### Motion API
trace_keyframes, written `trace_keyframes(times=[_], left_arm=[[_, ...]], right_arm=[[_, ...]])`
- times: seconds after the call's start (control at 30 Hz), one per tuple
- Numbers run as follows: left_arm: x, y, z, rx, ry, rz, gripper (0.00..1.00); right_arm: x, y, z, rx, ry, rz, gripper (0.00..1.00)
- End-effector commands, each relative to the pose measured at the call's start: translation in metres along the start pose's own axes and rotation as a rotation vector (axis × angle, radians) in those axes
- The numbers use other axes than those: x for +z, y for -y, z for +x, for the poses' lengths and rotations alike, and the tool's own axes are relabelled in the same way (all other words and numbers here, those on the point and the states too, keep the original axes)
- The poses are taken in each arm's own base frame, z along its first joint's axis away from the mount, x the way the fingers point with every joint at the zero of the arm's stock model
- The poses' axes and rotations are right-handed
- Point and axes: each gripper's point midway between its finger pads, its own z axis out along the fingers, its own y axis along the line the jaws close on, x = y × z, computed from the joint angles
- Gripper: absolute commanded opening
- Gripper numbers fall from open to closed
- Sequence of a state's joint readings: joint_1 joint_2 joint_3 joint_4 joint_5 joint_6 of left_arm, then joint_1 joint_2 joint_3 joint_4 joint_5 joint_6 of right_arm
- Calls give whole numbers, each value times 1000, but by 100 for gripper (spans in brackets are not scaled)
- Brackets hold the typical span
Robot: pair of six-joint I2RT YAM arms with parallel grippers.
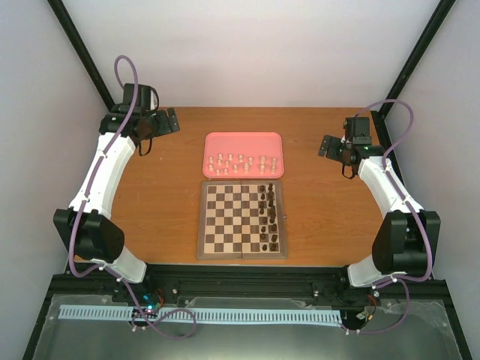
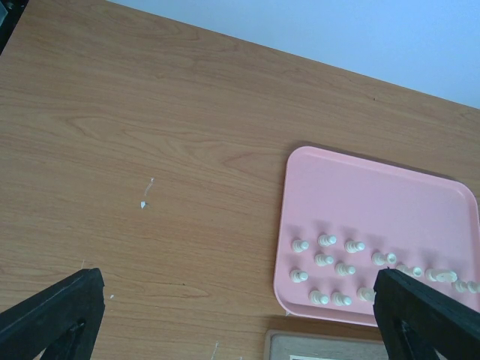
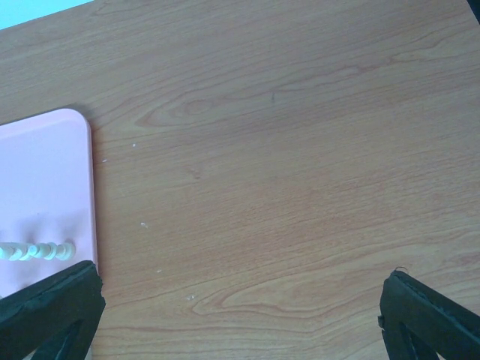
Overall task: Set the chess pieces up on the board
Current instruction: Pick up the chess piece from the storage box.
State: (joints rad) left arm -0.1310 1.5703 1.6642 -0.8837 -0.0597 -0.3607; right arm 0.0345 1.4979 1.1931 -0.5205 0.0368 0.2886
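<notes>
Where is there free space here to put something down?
Bare table lies left of the pink tray and the board, and right of both. The tray's far half and the board's left columns are free. Crowded: the cream chess pieces on the tray's near half, the dark pieces on the board's right columns.

This looks like a robotics lab test cell. A wooden tabletop (image 1: 165,195) is boxed in by plain white panels (image 1: 255,52) on black frame struts (image 1: 82,52). A left arm (image 1: 101,180) and right arm (image 1: 386,187) are bolted to a black rail (image 1: 247,281), trailing purple cables (image 1: 124,67).
</notes>
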Motion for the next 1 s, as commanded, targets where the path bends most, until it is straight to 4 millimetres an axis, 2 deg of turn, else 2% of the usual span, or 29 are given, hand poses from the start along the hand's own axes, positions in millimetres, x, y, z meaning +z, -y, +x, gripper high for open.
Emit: trace_keyframes(times=[0.0, 0.13, 0.3, 0.47, 0.6, 0.7, 0.8, 0.97], left_arm=[[-8, 7, -13, 18, 32, 16, 100], [-8, 4, -15, 12, 35, 1, 100], [-7, 5, -15, 22, 35, 6, 100], [0, 14, -9, 35, 0, 48, 100], [17, 16, 12, 91, -82, 0, 100], [33, 24, 34, 148, -162, -4, 100], [50, 38, 55, 175, -238, 24, 100], [81, 52, 77, 167, -315, 44, 100]], right_arm=[[-8, -7, -11, 0, 27, -22, 100], [-4, -9, -6, 13, 14, -41, 100], [-4, -17, -11, -10, 20, -80, 100], [-2, -28, -13, -13, 20, -124, 100], [8, -45, -5, -80, -17, -102, 100], [17, -56, 0, -125, -57, -83, 100], [24, -58, 0, -125, -71, -75, 100], [44, -59, 1, -146, -122, -46, 100]])
